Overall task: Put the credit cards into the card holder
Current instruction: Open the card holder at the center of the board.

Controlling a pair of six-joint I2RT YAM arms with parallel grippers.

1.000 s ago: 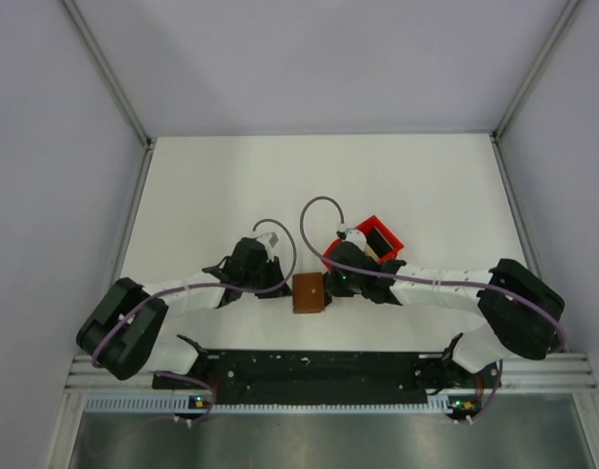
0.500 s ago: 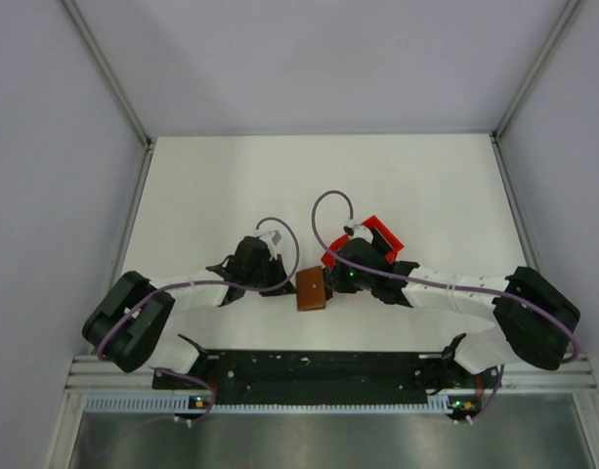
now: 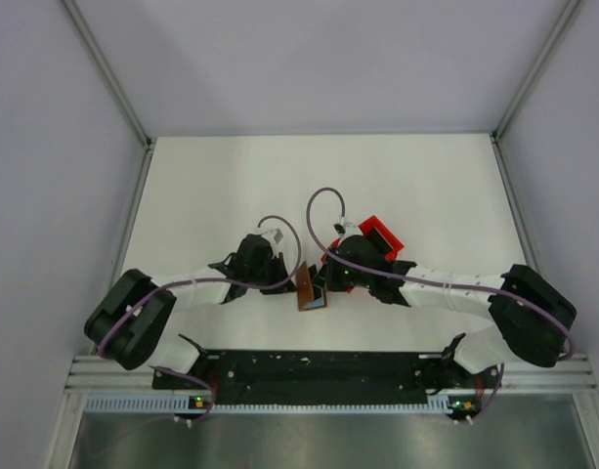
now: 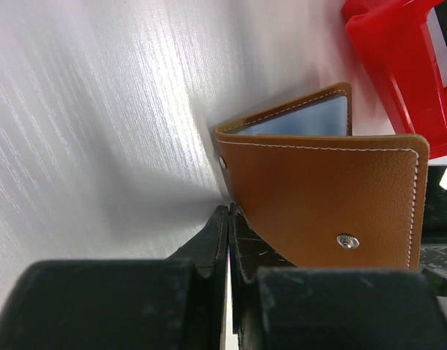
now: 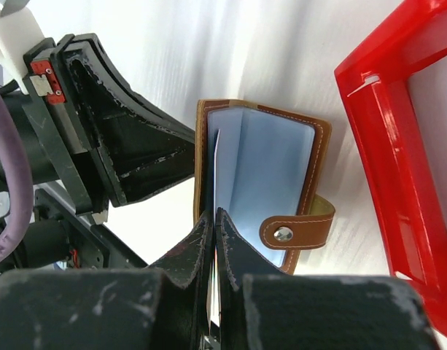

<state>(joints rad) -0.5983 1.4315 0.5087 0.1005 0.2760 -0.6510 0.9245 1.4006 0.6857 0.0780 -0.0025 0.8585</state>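
While the card holder [image 3: 308, 289] lies on its back half, partly open like a book, near the 6 o'clock side of the bench [image 3: 211, 195], both arms reach in to it from opposite sides. The left pincer [image 4: 229, 213] comes in from 9 o'clock with its jaws pressed fully together. Its tips touch the lower corner of the brown outer cover, and whether any leather is nipped between them cannot be told. The right pincer [image 5: 212, 215] comes in from 3 o'clock, likewise closed tight. Between its tips runs a pale leaf [image 5: 216, 171], seen edge-on, standing among the grey-blue pockets [image 5: 263, 168]; whether it is a card or a pocket sheet cannot be told. The closing tab [image 5: 300, 230], with its metal snap, hangs unfastened off the cover on the bin side. The red bin [image 5: 372, 160] sits just beside the holder at about 2 o'clock in the overhead view, with the right pincer showing between the two.
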